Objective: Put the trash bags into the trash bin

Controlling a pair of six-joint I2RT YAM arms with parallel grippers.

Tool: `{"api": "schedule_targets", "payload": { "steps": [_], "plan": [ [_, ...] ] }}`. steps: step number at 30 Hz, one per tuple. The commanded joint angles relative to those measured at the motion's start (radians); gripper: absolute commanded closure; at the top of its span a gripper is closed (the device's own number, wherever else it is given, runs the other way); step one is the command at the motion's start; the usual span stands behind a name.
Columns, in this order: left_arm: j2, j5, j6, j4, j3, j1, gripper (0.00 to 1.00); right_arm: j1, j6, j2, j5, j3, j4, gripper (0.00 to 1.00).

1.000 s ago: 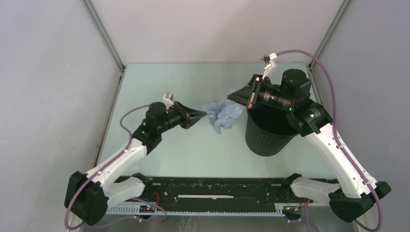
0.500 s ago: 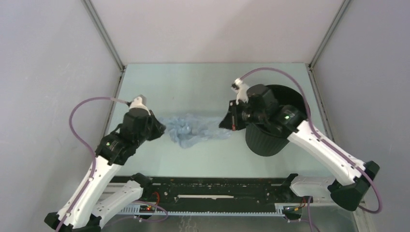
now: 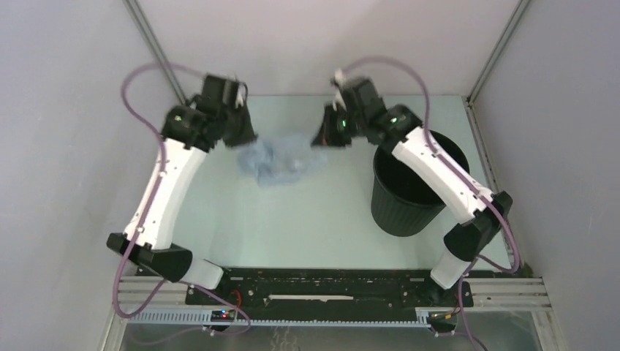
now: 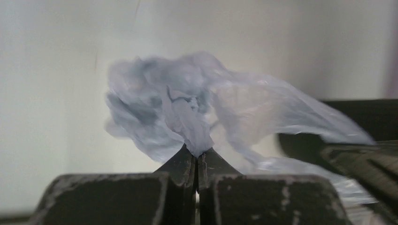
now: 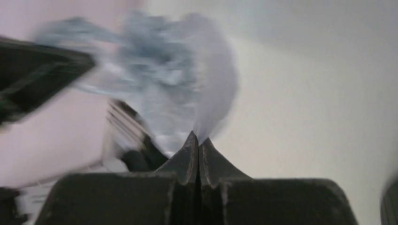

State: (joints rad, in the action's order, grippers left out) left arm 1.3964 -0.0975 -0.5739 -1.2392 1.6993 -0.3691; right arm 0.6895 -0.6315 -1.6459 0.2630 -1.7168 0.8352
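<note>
1. I count one trash bag (image 3: pixel 281 161), one trash bin (image 3: pixel 398 212) and two arms, each with one end effector, all on or over one pale table (image 3: pixel 307 227).
2. The trash bag is a crumpled bunch of pale blue film. It hangs between the two end effectors, over the far part of the table and left of the trash bin. None of it is inside the trash bin.
3. The left end effector (image 3: pixel 245 139) is at the left edge of the bunch. In its own wrist view the left end effector (image 4: pixel 197 154) has its fingers pressed together on a twist of the trash bag (image 4: pixel 187 103).
4. The right end effector (image 3: pixel 319 139) is at the right edge of the bunch. Its wrist view is blurred, but the right end effector (image 5: pixel 197 138) shows fingers pinched tight on a tip of the trash bag (image 5: pixel 187 84).
5. The trash bin stands upright on the right side of the table, its mouth open, apart from the bag.
6. Half a second ago the bag was drawn out between the two end effectors nearer the middle of the table. Now both arms reach farther back, and the film sits more bunched.
7. A second ago the right arm covered the bin's mouth; now the mouth shows only in part. The bin itself has not shifted.
</note>
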Motion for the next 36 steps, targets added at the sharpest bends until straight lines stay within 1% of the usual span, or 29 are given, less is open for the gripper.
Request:
{"api": "schedule_targets", "payload": {
  "steps": [1, 2, 3, 4, 5, 6, 8, 9, 11, 13, 17, 18, 20, 21, 22, 23, 24, 25, 27, 29, 30, 31, 32, 33, 34, 35, 36],
  "plan": [
    [-0.090, -0.139, 0.207, 0.079, 0.648, -0.174, 1.00, 0.256, 0.292, 0.103, -0.400, -0.538, -0.012, 1.00],
    [-0.166, -0.153, 0.257, 0.185, 0.569, -0.212, 1.00, 0.326, 0.370, 0.134, -0.487, -0.519, -0.083, 1.00],
    [-0.256, -0.169, 0.274, 0.288, 0.411, -0.221, 1.00, 0.361, 0.414, 0.189, -0.526, -0.453, -0.151, 1.00],
    [-0.347, -0.228, 0.257, 0.376, 0.237, -0.223, 1.00, 0.367, 0.395, 0.232, -0.528, -0.366, -0.213, 1.00],
    [-0.429, -0.304, 0.216, 0.419, 0.076, -0.222, 1.00, 0.359, 0.358, 0.274, -0.534, -0.262, -0.264, 1.00],
    [-0.482, -0.360, 0.188, 0.415, -0.059, -0.213, 1.00, 0.345, 0.303, 0.315, -0.534, -0.140, -0.309, 1.00],
    [-0.524, -0.320, 0.153, 0.333, -0.261, -0.183, 1.00, 0.290, 0.179, 0.378, -0.481, 0.101, -0.370, 1.00],
    [-0.524, -0.270, 0.132, 0.280, -0.349, -0.166, 1.00, 0.269, 0.117, 0.400, -0.447, 0.209, -0.381, 1.00],
    [-0.504, -0.152, 0.110, 0.202, -0.499, -0.139, 1.00, 0.250, 0.023, 0.416, -0.392, 0.386, -0.373, 1.00],
    [-0.495, -0.088, 0.086, 0.178, -0.610, -0.131, 1.00, 0.263, -0.025, 0.397, -0.373, 0.481, -0.300, 1.00],
    [-0.547, 0.017, 0.008, 0.274, -0.737, -0.117, 1.00, 0.293, -0.062, 0.307, -0.331, 0.535, -0.192, 1.00],
    [-0.540, 0.050, -0.015, 0.291, -0.747, -0.102, 1.00, 0.296, -0.046, 0.287, -0.312, 0.534, -0.194, 1.00],
    [-0.485, 0.146, -0.038, 0.301, -0.709, -0.047, 1.00, 0.284, -0.001, 0.263, -0.276, 0.524, -0.216, 1.00],
    [-0.451, 0.174, -0.034, 0.293, -0.657, -0.024, 1.00, 0.260, 0.013, 0.260, -0.249, 0.506, -0.219, 1.00],
    [-0.418, 0.168, -0.030, 0.257, -0.575, -0.002, 1.00, 0.216, 0.024, 0.261, -0.208, 0.471, -0.212, 1.00],
    [-0.391, 0.139, -0.019, 0.225, -0.472, 0.014, 1.00, 0.166, 0.029, 0.265, -0.174, 0.422, -0.199, 1.00],
    [-0.372, 0.077, 0.009, 0.208, -0.344, 0.020, 1.00, 0.116, 0.034, 0.271, -0.152, 0.360, -0.186, 1.00],
    [-0.352, 0.046, 0.057, 0.206, -0.221, 0.021, 1.00, 0.052, 0.035, 0.275, -0.133, 0.290, -0.175, 1.00],
    [-0.309, 0.019, 0.104, 0.226, 0.064, 0.021, 1.00, -0.012, 0.052, 0.265, -0.078, 0.084, -0.168, 1.00],
    [-0.273, 0.035, 0.107, 0.281, 0.298, 0.020, 1.00, 0.001, 0.126, 0.234, -0.074, -0.186, -0.153, 1.00],
    [-0.272, 0.047, 0.095, 0.330, 0.354, 0.018, 1.00, 0.040, 0.185, 0.218, -0.103, -0.308, -0.148, 1.00],
    [-0.289, 0.061, 0.081, 0.397, 0.359, 0.016, 1.00, 0.095, 0.267, 0.210, -0.156, -0.410, -0.154, 1.00],
    [-0.319, 0.065, 0.064, 0.471, 0.316, 0.015, 1.00, 0.151, 0.349, 0.215, -0.209, -0.456, -0.180, 1.00],
    [-0.357, 0.052, 0.048, 0.533, 0.247, 0.015, 1.00, 0.190, 0.412, 0.227, -0.240, -0.450, -0.218, 1.00],
    [-0.400, 0.013, 0.031, 0.541, 0.158, 0.015, 1.00, 0.200, 0.442, 0.249, -0.241, -0.371, -0.267, 1.00],
    [-0.425, -0.042, 0.006, 0.510, 0.071, 0.015, 1.00, 0.189, 0.435, 0.271, -0.243, -0.280, -0.294, 1.00],
    [-0.439, -0.097, -0.019, 0.455, -0.030, 0.017, 1.00, 0.163, 0.394, 0.291, -0.244, -0.178, -0.304, 1.00]
  ]
}}
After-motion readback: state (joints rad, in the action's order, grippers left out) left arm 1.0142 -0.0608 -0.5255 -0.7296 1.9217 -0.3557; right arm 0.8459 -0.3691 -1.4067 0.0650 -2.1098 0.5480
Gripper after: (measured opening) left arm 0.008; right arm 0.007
